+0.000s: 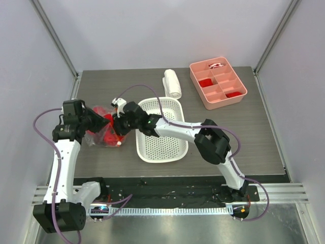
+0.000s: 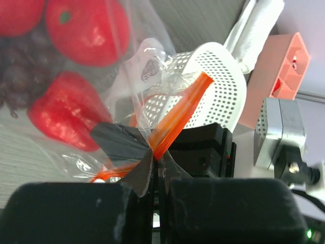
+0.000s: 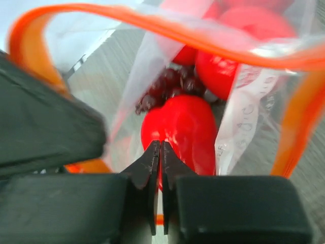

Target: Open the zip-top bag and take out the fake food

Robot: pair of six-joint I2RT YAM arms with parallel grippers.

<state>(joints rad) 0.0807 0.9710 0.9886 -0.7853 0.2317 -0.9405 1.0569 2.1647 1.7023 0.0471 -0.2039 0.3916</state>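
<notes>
Only my left gripper [image 2: 156,158] pinches the orange-red zip strip [image 2: 180,114] of the clear crinkly bag [image 1: 100,133] beside the white perforated basket [image 1: 162,145]. Opening step; next: spread it, exposing red plastic fruits [image 3: 185,132].

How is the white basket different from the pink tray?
The white basket is full of little holes; the pink tray has solid walls. The basket is one open space; the tray is split into compartments, some holding red pieces. The basket sits mid-table; the tray sits in the far right corner. Both are open-topped containers.
</notes>
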